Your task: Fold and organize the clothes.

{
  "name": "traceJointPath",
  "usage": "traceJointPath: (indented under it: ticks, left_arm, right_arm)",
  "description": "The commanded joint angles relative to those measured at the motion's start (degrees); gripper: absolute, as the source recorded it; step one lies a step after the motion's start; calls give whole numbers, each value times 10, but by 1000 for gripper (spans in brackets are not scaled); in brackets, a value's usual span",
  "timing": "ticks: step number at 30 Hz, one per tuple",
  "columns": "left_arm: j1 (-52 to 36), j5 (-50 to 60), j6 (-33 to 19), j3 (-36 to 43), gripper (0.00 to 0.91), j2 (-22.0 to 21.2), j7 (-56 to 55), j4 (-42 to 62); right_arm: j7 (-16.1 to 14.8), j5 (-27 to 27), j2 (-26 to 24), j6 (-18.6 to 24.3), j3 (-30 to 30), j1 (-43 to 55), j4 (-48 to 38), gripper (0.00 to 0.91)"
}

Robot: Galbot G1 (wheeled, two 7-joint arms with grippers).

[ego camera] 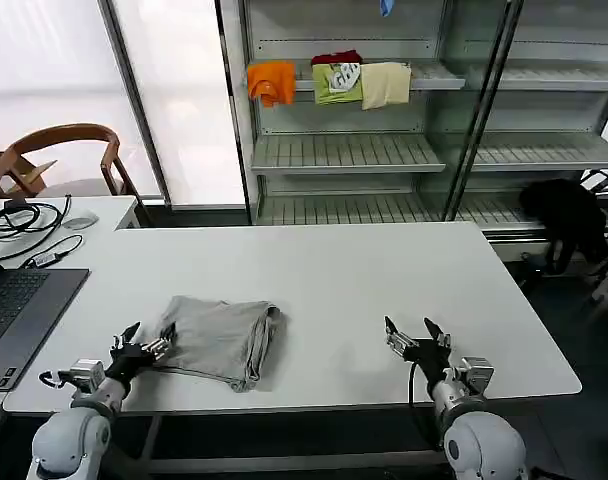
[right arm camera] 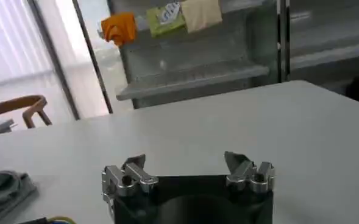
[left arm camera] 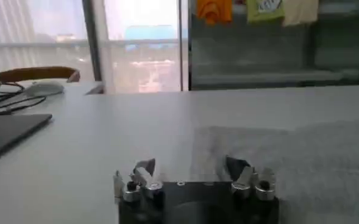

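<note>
The folded grey shirt [ego camera: 220,338] lies on the white table [ego camera: 384,270], near edge; left gripper [ego camera: 144,345], fingers spread, sits at its corner; right gripper [ego camera: 416,335], likewise spread, over bare tabletop; from the head camera, a laptop [ego camera: 19,305] at far left

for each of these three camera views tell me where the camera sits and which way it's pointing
Head view: on the robot's head, looking forward and down at the white table; left hand at the folded grey shirt, right hand open over bare tabletop.
Left wrist view: behind the open left hand, facing across the shirt toward the shelves.
Right wrist view: behind the right hand, facing the shelves.
Shared: all three show the orange garment.
</note>
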Motion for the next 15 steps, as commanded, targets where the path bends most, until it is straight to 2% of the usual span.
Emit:
traceJointPath:
  ticks: [1,3,9,15]
  left_arm:
    - [11,17,40,2,60,-2,15,-1]
    - [13,13,50,3,20,-3,11,-2]
    - [15,-21,63,2,20,-1,14,-11]
    - [10,-62,43,1,10,-7,16,-5]
  right_arm:
    - [0,11,-1,-5,2,-1,4,907]
    - [0,11,-1,-5,2,-1,5,907]
    - [2,11,2,-6,1,0,5,907]
    - [5,11,4,-7,1,1,7,907]
